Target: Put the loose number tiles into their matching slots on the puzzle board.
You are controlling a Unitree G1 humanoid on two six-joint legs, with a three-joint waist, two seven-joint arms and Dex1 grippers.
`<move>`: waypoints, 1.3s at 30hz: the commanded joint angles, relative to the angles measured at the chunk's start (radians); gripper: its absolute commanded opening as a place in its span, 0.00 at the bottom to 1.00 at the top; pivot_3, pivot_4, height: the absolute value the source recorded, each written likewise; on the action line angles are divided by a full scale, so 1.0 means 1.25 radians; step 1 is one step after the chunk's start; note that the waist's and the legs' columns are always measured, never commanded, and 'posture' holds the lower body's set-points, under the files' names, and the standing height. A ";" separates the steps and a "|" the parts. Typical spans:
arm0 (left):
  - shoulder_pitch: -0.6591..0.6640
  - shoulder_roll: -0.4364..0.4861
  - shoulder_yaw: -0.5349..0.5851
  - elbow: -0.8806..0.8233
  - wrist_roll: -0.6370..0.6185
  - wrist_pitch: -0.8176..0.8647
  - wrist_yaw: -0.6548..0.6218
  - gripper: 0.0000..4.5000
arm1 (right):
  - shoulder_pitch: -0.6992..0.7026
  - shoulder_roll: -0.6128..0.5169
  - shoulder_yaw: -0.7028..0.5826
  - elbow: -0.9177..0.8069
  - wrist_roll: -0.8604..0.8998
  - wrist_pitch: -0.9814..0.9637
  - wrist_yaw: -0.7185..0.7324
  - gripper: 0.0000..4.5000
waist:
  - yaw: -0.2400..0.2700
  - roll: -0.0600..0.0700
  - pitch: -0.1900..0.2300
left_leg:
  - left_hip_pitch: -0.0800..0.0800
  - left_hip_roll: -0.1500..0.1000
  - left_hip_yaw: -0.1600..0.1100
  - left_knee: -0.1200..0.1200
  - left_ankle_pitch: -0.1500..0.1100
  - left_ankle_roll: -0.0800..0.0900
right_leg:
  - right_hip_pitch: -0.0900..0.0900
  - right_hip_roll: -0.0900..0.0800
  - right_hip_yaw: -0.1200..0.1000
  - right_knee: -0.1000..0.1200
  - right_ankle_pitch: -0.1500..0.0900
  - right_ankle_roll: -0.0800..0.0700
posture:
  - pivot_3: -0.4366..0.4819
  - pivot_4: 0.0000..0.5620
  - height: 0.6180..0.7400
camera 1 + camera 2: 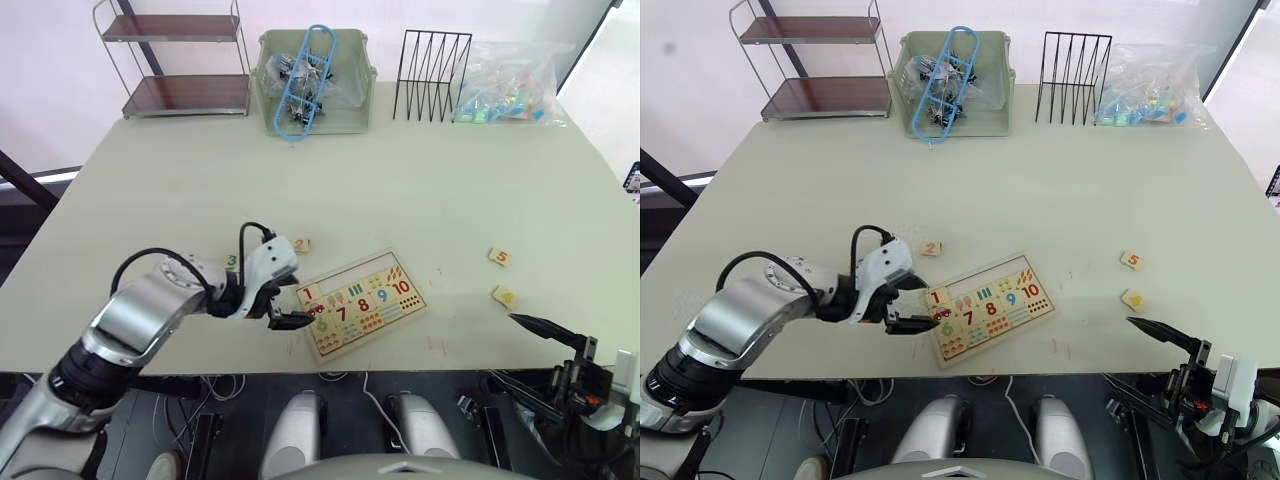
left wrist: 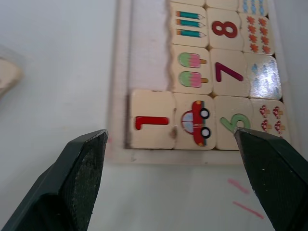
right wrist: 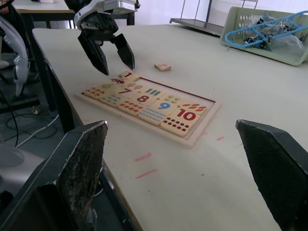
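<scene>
The puzzle board (image 1: 362,303) lies tilted near the table's front edge, showing numerals 6 to 10. A tile with a red 1 (image 2: 151,125) sits in the end slot of its top row; the neighbouring slots (image 2: 149,57) are bare. My left gripper (image 1: 293,320) hovers open just over that corner, holding nothing. Loose tiles lie on the table: a 2 (image 1: 301,244) behind the board, a 3 (image 1: 232,261) by my left wrist, a 5 (image 1: 500,257) and a yellow-marked one (image 1: 504,296) to the right. My right gripper (image 1: 530,323) is open and empty at the front right.
Along the back edge stand a two-tier wire shelf (image 1: 180,60), a green basket (image 1: 312,110) holding a blue clip-like item, a black wire rack (image 1: 432,62) and a clear bag of coloured pieces (image 1: 505,85). The table's front edge (image 1: 450,362) runs close in front of the board.
</scene>
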 commanded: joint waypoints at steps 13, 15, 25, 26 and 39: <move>-0.008 -0.038 0.095 0.071 -0.035 -0.176 -0.069 0.52 | -0.005 -0.010 -0.027 -0.016 0.017 -0.007 -0.001 1.00 | 0.000 0.000 0.000 | 0.000 0.000 0.001 0.000 0.000 0.000 | 0.000 0.000 0.000 0.000 0.001 -0.001 | 0.48 0.27 1.00; 0.003 -0.039 0.087 0.082 -0.029 -0.197 -0.079 0.31 | -0.005 -0.010 -0.027 -0.016 0.016 -0.007 -0.001 1.00 | 0.000 0.000 0.000 | 0.000 0.000 0.001 0.000 0.000 0.000 | 0.000 0.000 0.000 0.000 0.001 -0.002 | 0.48 0.27 1.00; 0.044 -0.068 0.038 0.141 0.045 -0.326 -0.100 0.02 | 0.002 -0.010 -0.031 -0.021 0.017 -0.009 -0.002 1.00 | 0.001 0.000 0.000 | 0.000 0.000 0.001 0.000 0.000 0.000 | 0.000 0.000 0.000 0.000 0.001 -0.002 | 0.48 0.27 1.00; 0.047 -0.073 0.033 0.145 0.051 -0.333 -0.099 0.02 | 0.004 -0.009 -0.031 -0.021 0.017 -0.010 -0.002 1.00 | 0.001 0.000 0.000 | 0.000 0.000 0.001 0.000 0.000 0.000 | 0.000 0.000 0.000 0.000 0.001 -0.002 | 0.48 0.27 1.00; 0.086 -0.114 0.030 0.175 0.080 -0.379 -0.091 0.02 | 0.017 -0.008 -0.036 -0.033 0.019 -0.003 -0.001 1.00 | 0.002 0.000 0.000 | 0.000 0.000 0.001 0.000 0.000 0.000 | 0.000 0.000 0.000 0.000 0.001 -0.002 | 0.48 0.27 1.00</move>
